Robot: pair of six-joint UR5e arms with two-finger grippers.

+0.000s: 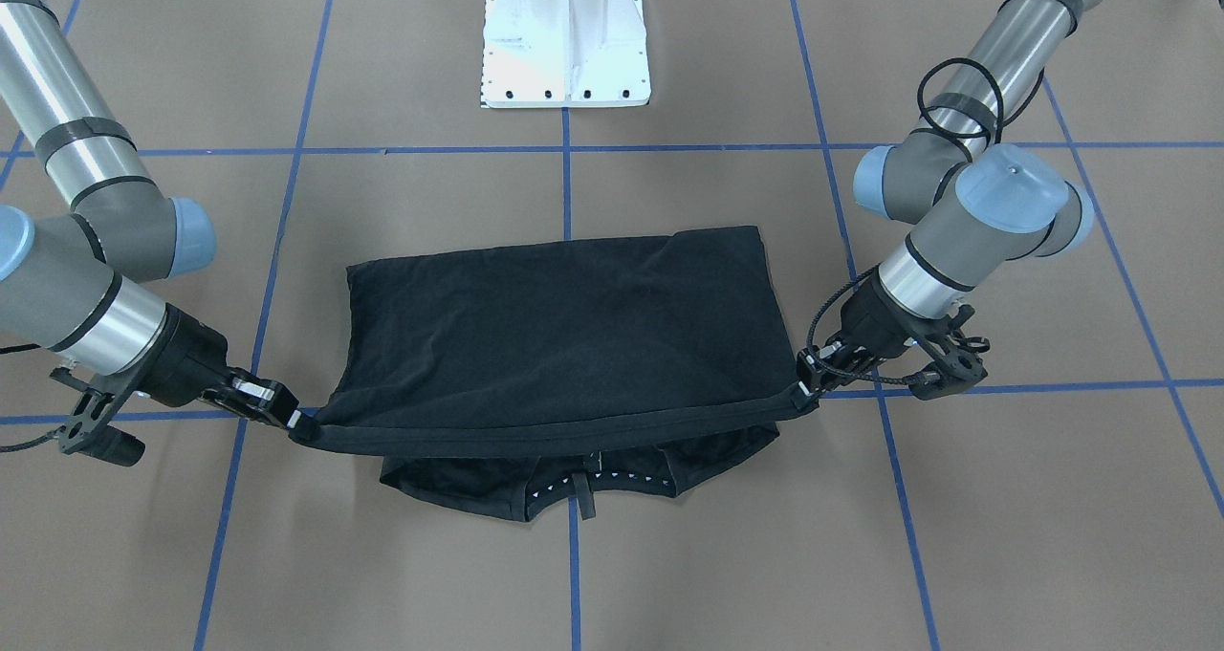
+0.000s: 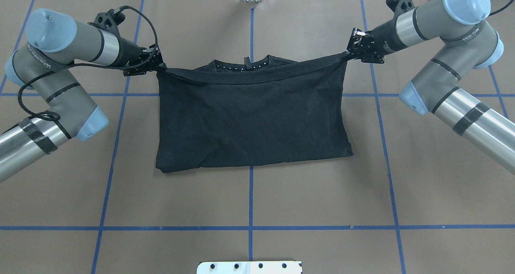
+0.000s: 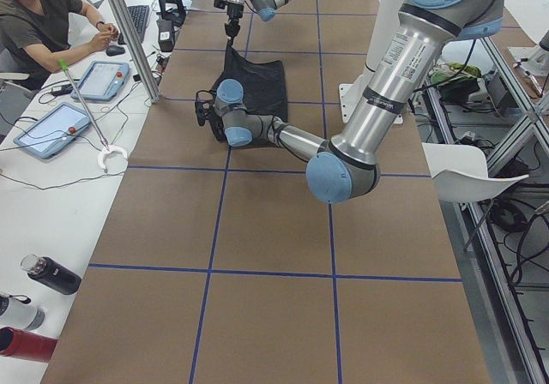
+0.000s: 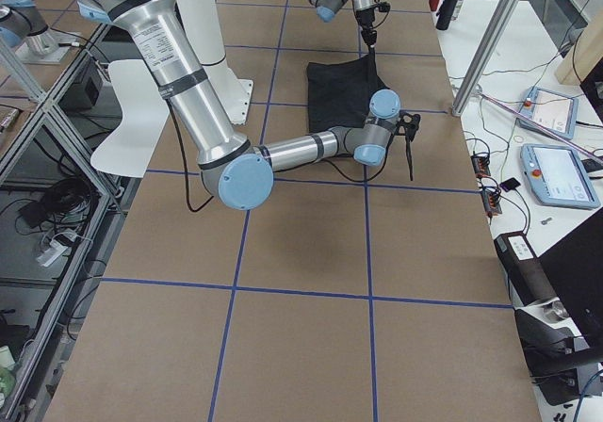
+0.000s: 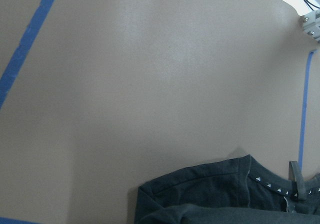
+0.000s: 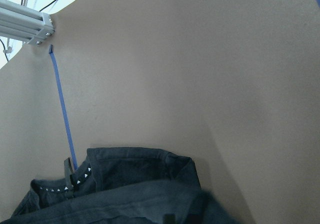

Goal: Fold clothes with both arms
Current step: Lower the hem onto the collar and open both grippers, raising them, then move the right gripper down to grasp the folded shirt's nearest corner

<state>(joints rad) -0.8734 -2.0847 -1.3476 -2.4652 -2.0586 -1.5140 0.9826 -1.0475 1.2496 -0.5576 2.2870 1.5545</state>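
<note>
Over the far side of the table (image 2: pixel 249 201), my left tool (image 2: pixel 159 66) and right tool (image 2: pixel 347 55) are clamped on the black T-shirt (image 2: pixel 249 121).
I hold its hem (image 2: pixel 257 81) taut and level above the collar (image 2: pixel 241 66), the rest lying mid-table, so the fold should land square.

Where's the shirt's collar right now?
In the overhead view the collar sits at the T-shirt's far edge on the centre blue tape line, just beyond the hem stretched between the left end effector and right end effector.
</note>
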